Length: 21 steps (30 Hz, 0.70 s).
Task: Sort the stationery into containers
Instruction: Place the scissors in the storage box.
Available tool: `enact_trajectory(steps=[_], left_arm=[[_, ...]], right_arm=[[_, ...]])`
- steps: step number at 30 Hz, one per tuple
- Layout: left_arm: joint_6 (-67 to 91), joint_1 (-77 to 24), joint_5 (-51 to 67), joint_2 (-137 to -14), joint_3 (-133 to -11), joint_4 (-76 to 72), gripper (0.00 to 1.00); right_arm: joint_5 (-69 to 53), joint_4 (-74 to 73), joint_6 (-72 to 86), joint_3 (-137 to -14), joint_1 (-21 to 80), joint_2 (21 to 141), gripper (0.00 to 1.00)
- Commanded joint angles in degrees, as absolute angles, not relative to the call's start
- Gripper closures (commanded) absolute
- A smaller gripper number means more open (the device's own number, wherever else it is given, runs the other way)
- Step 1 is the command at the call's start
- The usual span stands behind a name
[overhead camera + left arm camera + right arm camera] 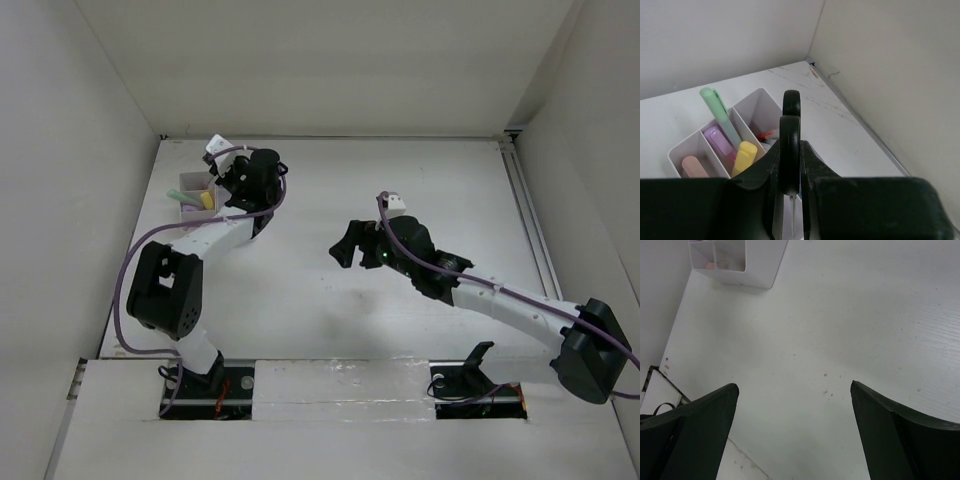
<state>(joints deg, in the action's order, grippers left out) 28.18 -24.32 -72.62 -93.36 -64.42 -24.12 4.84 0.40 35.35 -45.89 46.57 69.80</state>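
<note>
My left gripper [790, 150] is shut on black-handled scissors [790, 115]; the handle sticks out past the fingertips and the thin blade shows between the jaws. It hangs over the white organiser tray [756, 112] at the far left of the table. The tray holds a green highlighter [720, 112], a purple one [719, 141], a yellow one [744, 156], a pink one [694, 166] and red-tipped pens [767, 135]. From above, the left gripper [228, 180] sits right beside the tray [186, 183]. My right gripper [347, 245] stands open mid-table, nothing between its fingers [705, 415].
The side walls of the white enclosure stand close behind and left of the tray. In the right wrist view the tray [760, 265] shows at the top left and bare tabletop lies under the right gripper [793, 385]. A metal rail [527, 215] runs along the right edge.
</note>
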Motion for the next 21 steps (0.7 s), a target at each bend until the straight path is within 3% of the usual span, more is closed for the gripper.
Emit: enact_trajectory(steps=[1,15,21], left_arm=[[30.5,-23.2,-75.5,-94.2,-67.5,-24.4,1.00],[38.6,-22.6,-74.4,-97.9,-68.1,-20.6,1.00],[46.0,-22.6,-74.4,-100.1,-70.8,-12.2,1.00]], right_arm=[[4.0,2.7,34.0,-45.0,46.8,68.1,0.00],[3.0,2.7,33.5,-44.5,46.8,68.1,0.00],[3.0,2.7,33.0,-43.2,46.8,65.9,0.00]])
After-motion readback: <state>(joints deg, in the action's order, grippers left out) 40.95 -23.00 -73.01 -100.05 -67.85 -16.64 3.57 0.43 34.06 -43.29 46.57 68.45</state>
